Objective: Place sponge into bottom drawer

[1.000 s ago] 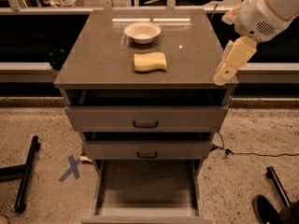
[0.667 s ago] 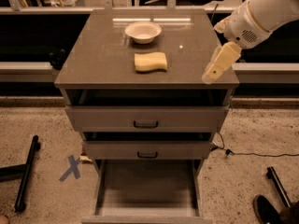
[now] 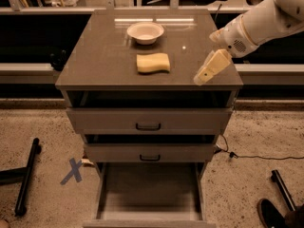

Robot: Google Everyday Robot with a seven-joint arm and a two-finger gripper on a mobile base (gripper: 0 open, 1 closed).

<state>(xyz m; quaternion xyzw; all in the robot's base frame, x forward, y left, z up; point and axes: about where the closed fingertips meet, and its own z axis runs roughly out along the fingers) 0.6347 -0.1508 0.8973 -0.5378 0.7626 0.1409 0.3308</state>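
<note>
Camera view: the sponge (image 3: 153,62) lies left of your gripper (image 3: 201,78) (open or closed, you cannot tell), its long axis pointing toward it; the bottom drawer (image 3: 149,190) gapes below.

The sponge (image 3: 153,62) lies on the desk (image 3: 99,61) near its middle, toward the front edge, with the bowl (image 3: 145,32) just behind it, nearer the back edge. The gripper (image 3: 200,78) hangs over the front right corner, apart from the sponge. Below, the bottom drawer (image 3: 149,196) juts forward under the two upper drawers (image 3: 109,120).
</note>
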